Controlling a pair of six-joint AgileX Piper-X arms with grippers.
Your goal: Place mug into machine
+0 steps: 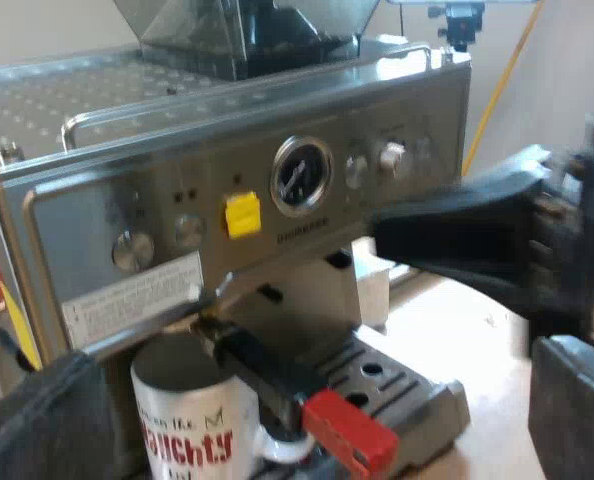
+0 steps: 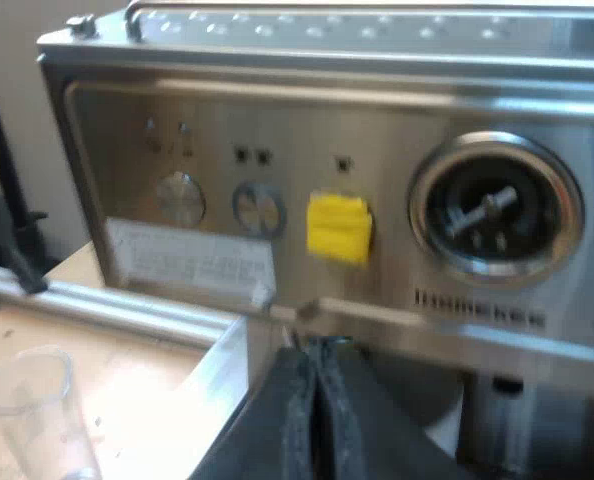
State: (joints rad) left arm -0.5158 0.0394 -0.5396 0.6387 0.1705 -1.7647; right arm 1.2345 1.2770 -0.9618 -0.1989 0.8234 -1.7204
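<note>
**Item:** white ceramic mug with red lettering [image 1: 192, 425].

**Location:** the mug is stood on the grey slotted drip tray [image 1: 397, 385] of the stainless-steel espresso machine [image 1: 177, 190]. It sits just beneath the metal holder with the dark, red-ended handle [image 1: 277, 380], which is locked into the machine's front.

**Hazards, as judged:**
- The mug could be dragged off the tray or tipped if its wall or handle loop is caught by a finger of the left end effector [image 1: 312, 400] on withdrawal.
- If the mug is raised, its rim could be knocked against the holder.

**Orientation:** the long axis is vertical and the mouth points upward. The lettering is turned away from the machine.

**Left end effector:** the black fingers are spread wide to either side of the mug, and nothing is pinched.

**Right end effector** [image 2: 317, 420]**:** the fingers are pressed together, with nothing seen between them. It is held out in front of the front panel.
</note>
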